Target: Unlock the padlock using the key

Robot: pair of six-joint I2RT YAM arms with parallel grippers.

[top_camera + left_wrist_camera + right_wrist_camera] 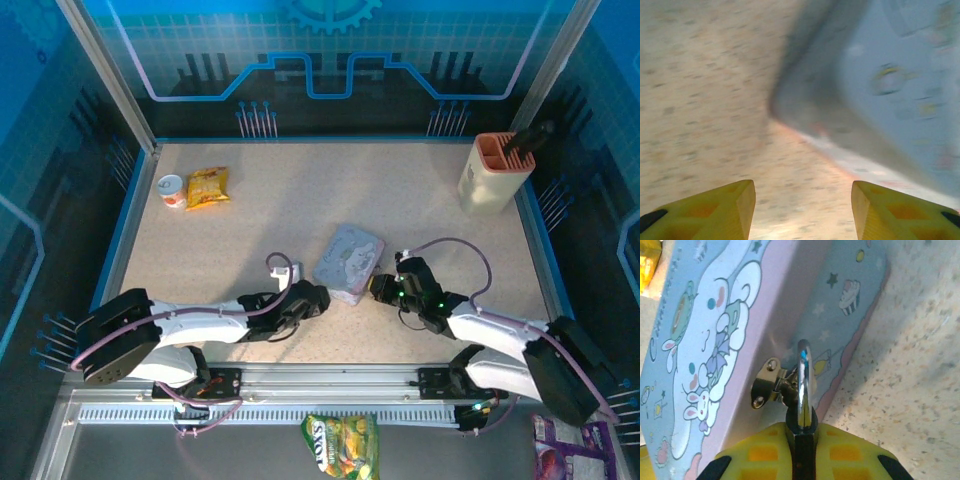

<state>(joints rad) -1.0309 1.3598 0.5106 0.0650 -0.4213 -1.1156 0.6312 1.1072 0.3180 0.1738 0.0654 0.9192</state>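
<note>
The padlock [804,390] is small and dark with a shiny metal shackle. It hangs through the brass hasp [766,384] on the side of the pale blue cartoon tin box [710,335]. My right gripper [804,435] is shut on the padlock's dark body, at the box's right edge [378,288]. My left gripper [318,297] stands open just off the near-left corner of the tin box [348,262]. Its yellow fingers [735,205] are wide apart over bare tabletop, with the box corner [805,110] ahead of them. The key is out of view.
At the back left stand a small white cup [172,190] and a yellow snack bag [208,186]. A beige holder [493,172] stands at the back right. Another snack bag [342,445] and a purple packet [560,450] lie below the table's near rail.
</note>
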